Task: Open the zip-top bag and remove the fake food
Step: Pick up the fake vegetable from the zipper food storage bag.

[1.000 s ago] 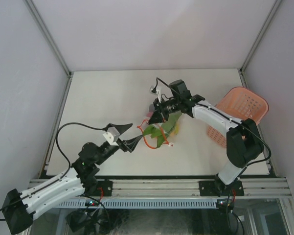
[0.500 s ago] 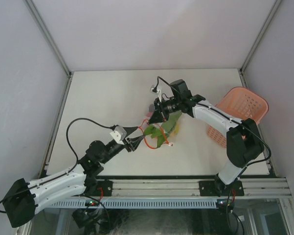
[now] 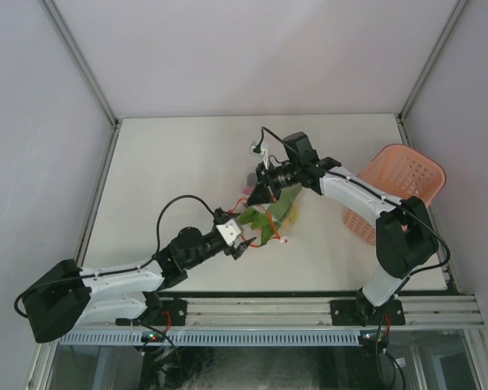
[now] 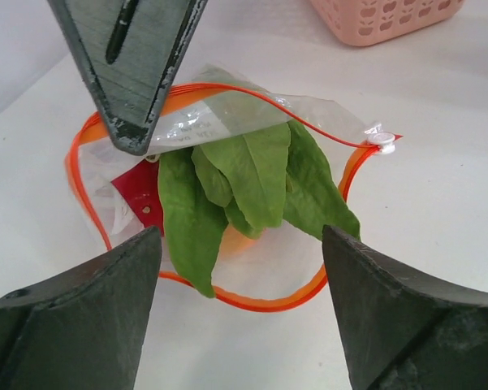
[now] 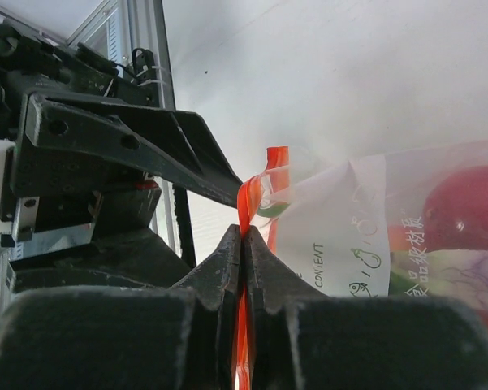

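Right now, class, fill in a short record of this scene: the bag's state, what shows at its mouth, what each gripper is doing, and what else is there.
Bag: zip-top bag, mouth open, lying on the table
At the mouth: green leafy vegetable pokes out; a red piece sits inside
Right gripper: shut on the bag's upper zipper edge
Left gripper: open, fingers either side of the leaves, nothing gripped
Elsewhere: pink basket at the table's right side

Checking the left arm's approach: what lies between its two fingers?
Left wrist view: the long green leafy plastic vegetable, poking from the open clear zip-top bag, lies ahead between the left fingers, ungripped.
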